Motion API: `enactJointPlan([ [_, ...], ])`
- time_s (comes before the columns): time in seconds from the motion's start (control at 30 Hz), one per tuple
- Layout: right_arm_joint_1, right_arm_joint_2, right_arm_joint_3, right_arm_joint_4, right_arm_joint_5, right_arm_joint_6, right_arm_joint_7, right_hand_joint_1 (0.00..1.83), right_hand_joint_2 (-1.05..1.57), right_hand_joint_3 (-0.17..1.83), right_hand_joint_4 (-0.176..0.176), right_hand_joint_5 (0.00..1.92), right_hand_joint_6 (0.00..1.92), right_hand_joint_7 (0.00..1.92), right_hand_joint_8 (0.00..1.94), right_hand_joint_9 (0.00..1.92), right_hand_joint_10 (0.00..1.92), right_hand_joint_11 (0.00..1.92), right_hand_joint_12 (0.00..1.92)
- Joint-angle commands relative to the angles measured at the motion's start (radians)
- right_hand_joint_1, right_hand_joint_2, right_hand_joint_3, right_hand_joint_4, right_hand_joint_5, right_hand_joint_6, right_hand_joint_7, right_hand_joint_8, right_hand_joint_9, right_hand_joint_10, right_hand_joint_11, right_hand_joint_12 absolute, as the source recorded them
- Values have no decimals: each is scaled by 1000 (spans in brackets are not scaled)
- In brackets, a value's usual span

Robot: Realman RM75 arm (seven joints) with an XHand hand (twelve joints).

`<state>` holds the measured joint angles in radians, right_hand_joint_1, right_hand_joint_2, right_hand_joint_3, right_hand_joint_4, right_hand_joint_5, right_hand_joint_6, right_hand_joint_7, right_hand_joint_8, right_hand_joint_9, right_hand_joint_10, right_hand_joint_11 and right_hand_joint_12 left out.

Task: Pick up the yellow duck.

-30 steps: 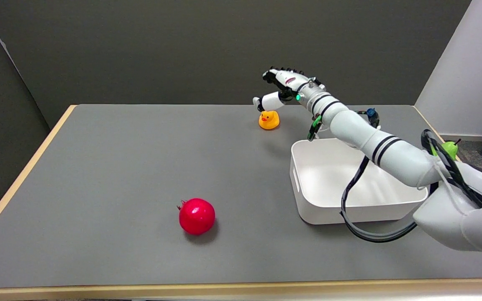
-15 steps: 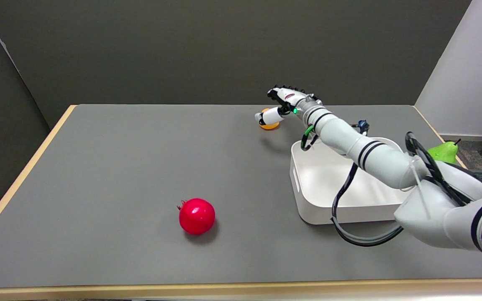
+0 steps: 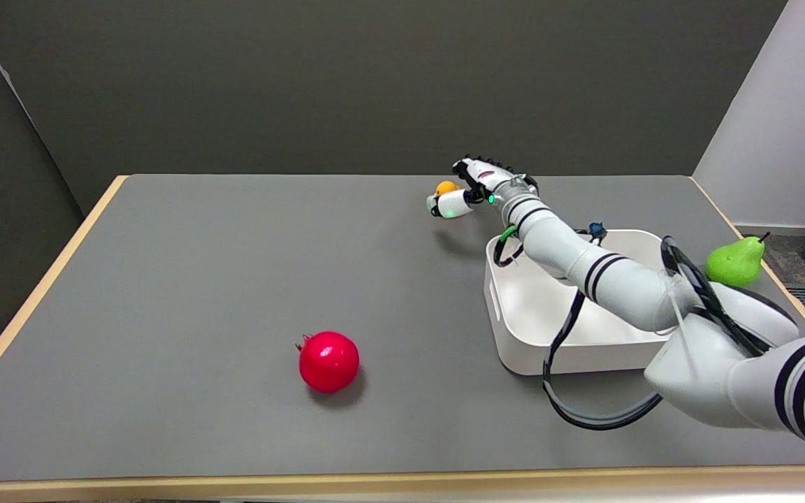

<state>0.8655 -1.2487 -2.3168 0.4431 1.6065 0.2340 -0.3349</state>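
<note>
One black-and-white robot hand [image 3: 471,190] is lowered around the small yellow rubber duck [image 3: 445,188], mostly hidden behind its thumb on the grey bench [image 3: 200,279]; whether the fingers clamp it cannot be told. Lifting apparently remains.

A grey counter [image 3: 200,293] with a pale wooden edge fills most of the frame. Behind it, a dark olive-grey wall [image 3: 346,77] spans the top. A lighter white panel [image 3: 787,119] stands at the upper right, above a strip of dark floor [image 3: 804,258]. The light is soft and even.
</note>
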Motion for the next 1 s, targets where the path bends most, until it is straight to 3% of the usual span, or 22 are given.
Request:
enactJointPlan([
  [0.03, -13, -35, -9, -13, 34, 59, 10, 559, 608, 942, -88, 124, 421, 197, 454, 102, 736, -1, 897],
  [0.17, -22, -44, -9, -17, 34, 74, 10, 595, 678, 829, -94, 165, 357, 254, 388, 116, 772, -1, 877],
  [0.37, -30, -56, -10, -16, 31, 105, 10, 630, 713, 849, -111, 177, 384, 303, 466, 184, 826, -1, 917],
  [0.43, -34, -59, -12, -16, 31, 111, 10, 655, 679, 952, -119, 167, 457, 310, 570, 245, 824, -1, 996],
  [0.67, -54, -63, -13, -6, 31, 128, 10, 689, 759, 935, -139, 227, 507, 409, 811, 386, 1029, 23, 1160],
  [0.73, -59, -63, -14, 2, 29, 138, 10, 755, 803, 902, -149, 277, 688, 366, 1209, 464, 1188, 88, 1243],
  [0.87, -77, -63, -14, 20, -21, 156, 10, 857, 847, 826, -152, 291, 1095, 316, 1577, 491, 1474, 162, 1397],
  [0.93, -82, -63, -14, 26, -31, 161, 10, 930, 1264, 312, -174, 452, 1717, 251, 1737, 479, 1686, 168, 1547],
  [1.0, -84, -63, -14, 30, -31, 164, 10, 939, 1275, 300, -176, 478, 1750, 249, 1789, 474, 1759, 149, 1640],
])
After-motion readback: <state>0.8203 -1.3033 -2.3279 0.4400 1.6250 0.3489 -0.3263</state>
